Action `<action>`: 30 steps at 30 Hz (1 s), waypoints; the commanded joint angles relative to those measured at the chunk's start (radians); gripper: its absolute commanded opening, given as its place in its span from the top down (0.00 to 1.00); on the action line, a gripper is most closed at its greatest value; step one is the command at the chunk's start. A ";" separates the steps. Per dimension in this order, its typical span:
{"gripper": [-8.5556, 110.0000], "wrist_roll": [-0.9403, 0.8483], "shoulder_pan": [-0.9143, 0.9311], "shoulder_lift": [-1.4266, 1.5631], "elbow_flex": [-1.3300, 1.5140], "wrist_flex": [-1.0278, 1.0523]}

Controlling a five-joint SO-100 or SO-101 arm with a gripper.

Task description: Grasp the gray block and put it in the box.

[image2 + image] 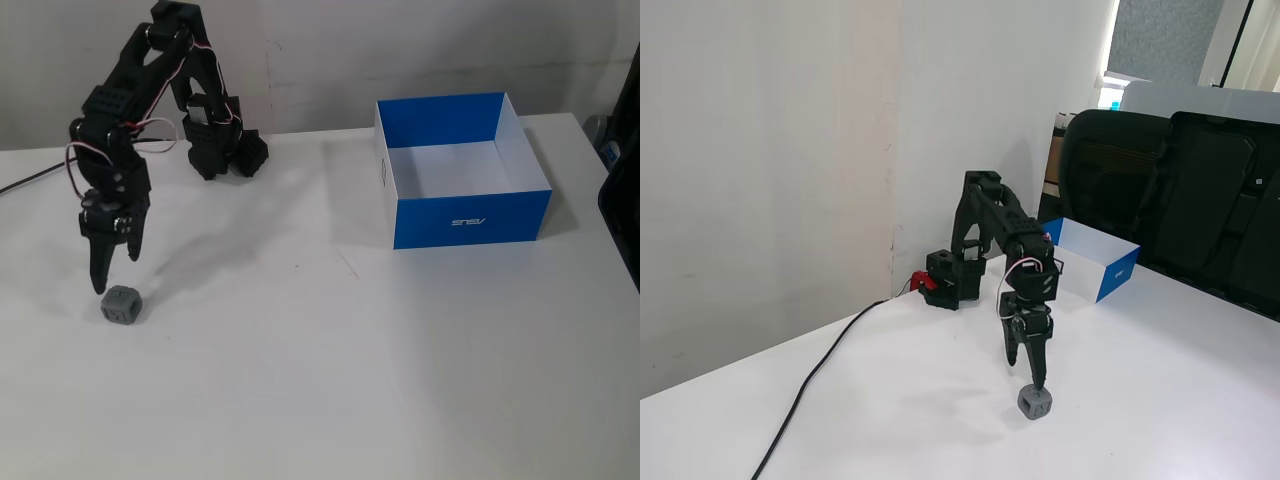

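The gray block [1035, 403] is a small dark-gray cube with holes in its faces; it sits on the white table, in front of the arm in one fixed view and at the far left in the other [122, 305]. My gripper [1026, 375] points straight down just above the block, jaws a little apart and holding nothing; it also shows in the other fixed view [115, 268]. One fingertip reaches almost to the block's top. The box [470, 220] is blue and white, open-topped and empty, far to the right. In the first fixed view it stands behind the arm [1118, 277].
The arm's base [225, 150] stands at the table's back edge by the wall. A black cable [820, 370] runs from it across the table toward the front left. Black chairs [1180, 190] stand behind the table's right side.
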 commanded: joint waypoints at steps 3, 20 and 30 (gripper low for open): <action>0.59 0.012 0.008 -0.048 -0.169 0.051; 0.57 0.011 0.018 -0.163 -0.293 0.114; 0.61 0.005 0.018 -0.233 -0.368 0.140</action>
